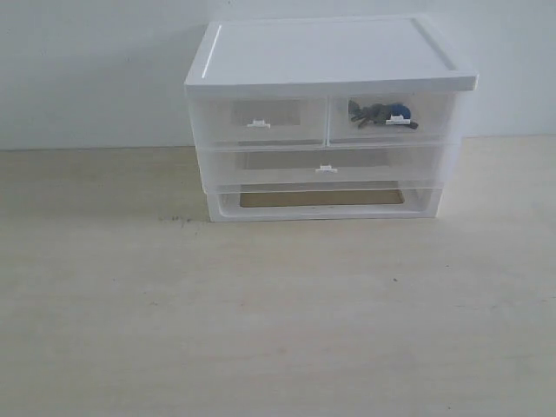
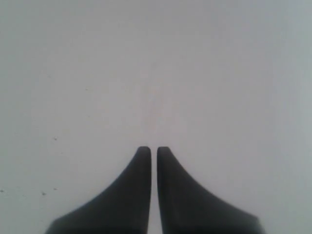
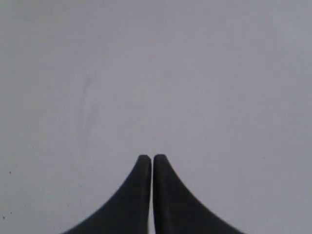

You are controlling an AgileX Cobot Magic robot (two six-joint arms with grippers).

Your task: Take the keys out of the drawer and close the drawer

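Note:
In the exterior view a white cabinet [image 1: 330,54] stands at the back of the table. Its upper right drawer [image 1: 430,117] is translucent and pushed in, with a small white tab handle [image 1: 397,121]. The keys [image 1: 380,113] lie inside it, dark metal with a blue fob showing through the front. Neither arm appears in the exterior view. My left gripper [image 2: 153,149] is shut with nothing between its fingers, over a bare pale surface. My right gripper [image 3: 152,157] is shut too, also over bare surface with nothing held.
The cabinet also has an upper left small drawer [image 1: 261,117], a full-width translucent drawer [image 1: 326,163] below, and an open bottom slot [image 1: 321,200]. The pale wooden table [image 1: 278,330] stretches in front of it. A light wall stands behind.

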